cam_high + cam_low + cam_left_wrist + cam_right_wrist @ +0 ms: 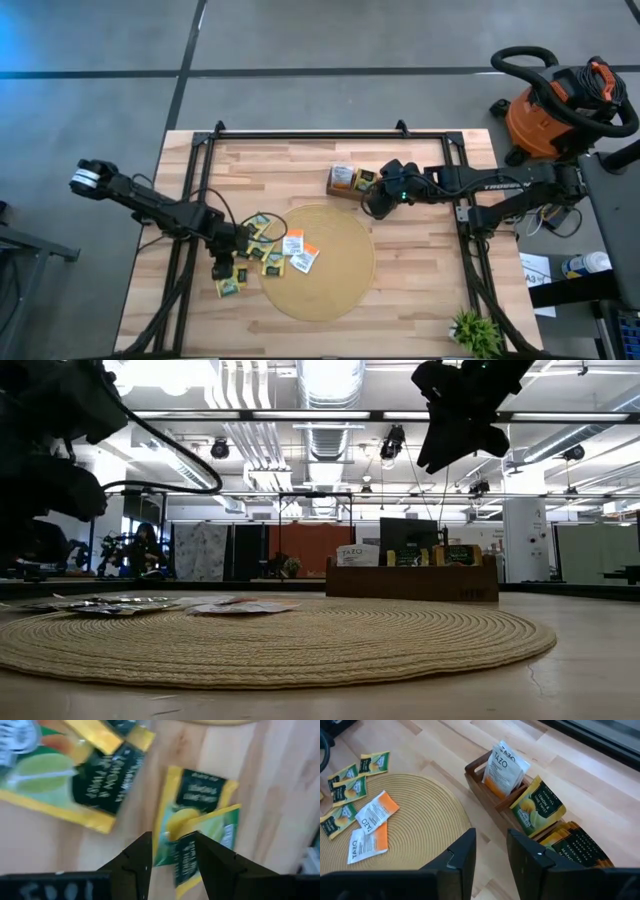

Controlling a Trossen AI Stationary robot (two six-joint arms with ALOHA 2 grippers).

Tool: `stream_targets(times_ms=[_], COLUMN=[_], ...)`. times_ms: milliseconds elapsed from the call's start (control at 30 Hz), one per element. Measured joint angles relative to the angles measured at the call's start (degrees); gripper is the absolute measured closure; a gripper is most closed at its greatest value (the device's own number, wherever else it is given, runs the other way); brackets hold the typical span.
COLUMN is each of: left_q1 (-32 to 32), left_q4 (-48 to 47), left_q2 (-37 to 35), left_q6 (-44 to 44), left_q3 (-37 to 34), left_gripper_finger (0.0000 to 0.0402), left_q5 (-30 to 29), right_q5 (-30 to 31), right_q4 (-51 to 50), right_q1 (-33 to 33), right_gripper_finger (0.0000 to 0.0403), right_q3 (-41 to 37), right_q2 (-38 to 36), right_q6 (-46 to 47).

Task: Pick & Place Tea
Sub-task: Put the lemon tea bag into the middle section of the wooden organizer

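High view, small flat square tea sachets [262, 245] in yellow-green and orange-white scattered over round mat's [335, 290] left edge, left gripper [222, 268] slightly parted and empty above them, right gripper [378, 203] narrowly parted, empty beside wooden box [345, 180], bare table [420, 300] in front.

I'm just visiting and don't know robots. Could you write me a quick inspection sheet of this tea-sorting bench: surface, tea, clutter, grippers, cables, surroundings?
Surface: pale wooden table with a round woven mat on it.
Job's things: loose tea sachets lie on the mat's left part and on the wood beside it; more stand in the wooden box.
Clutter: a small green plant at the table's near right corner.
Grippers: left gripper is open, low over a yellow-green sachet; right gripper is empty, jaws apart, raised beside the box.
Cables: black cables loop along the left arm.
Surroundings: an orange shop vacuum on the floor at right; an open workshop hall behind.
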Motion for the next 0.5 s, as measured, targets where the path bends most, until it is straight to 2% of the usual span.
stream_targets(times_ms=[133,500], left_q1=[-1.2,-6.9], left_q4=[3.1,4.3], left_q2=[0.0,0.0], left_q6=[-1.4,-5.5], left_q3=[-0.7,-1.2], left_gripper_finger=[0.0259,0.0259], left_q5=[1.5,0.2], right_q5=[0.0,0.0], right_q4=[0.1,0.1], right_q1=[0.0,0.0], right_gripper_finger=[0.0297,0.0305], right_q3=[0.0,0.0], right_q2=[0.0,0.2], right_q6=[0.1,0.1])
